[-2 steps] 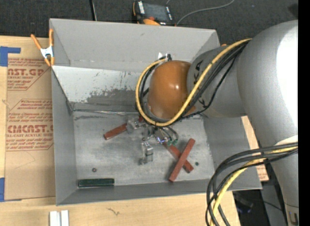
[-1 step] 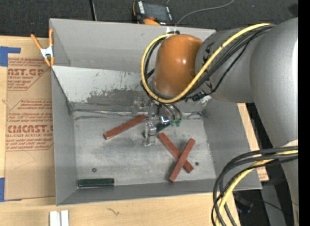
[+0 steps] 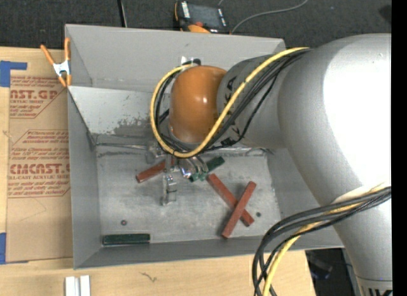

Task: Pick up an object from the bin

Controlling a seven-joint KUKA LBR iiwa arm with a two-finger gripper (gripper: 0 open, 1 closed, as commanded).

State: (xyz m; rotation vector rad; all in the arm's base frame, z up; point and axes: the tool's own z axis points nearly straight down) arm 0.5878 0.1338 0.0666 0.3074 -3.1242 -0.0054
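**Gripper low in mid-bin, beside a brown stick**

My arm reaches in from the right of the frame, its orange cover (image 3: 194, 107) and looped cables (image 3: 156, 107) hiding much of the upper bin (image 3: 81, 180). The gripper (image 3: 170, 184) sits low near the centre of the floor. I cannot tell whether it is spread or pressed together, and I see nothing pinched in it.

The nearest things are a short brown stick (image 3: 150, 174) just to its left, lying flat and slanted, and a small green piece (image 3: 213, 162) just to its right. Judging from here, the stick is the likeliest pick. To do this well, I would centre over the stick's middle, turn the wrist across its length, and close only once it sits low against the floor.

The floor is bare grey metal, scuffed and probably slick, so a flat stick may skid. There is room: two crossed brown sticks (image 3: 236, 213) lie well apart at lower right, and a dark green bar (image 3: 126, 240) lies at lower left by the front wall.
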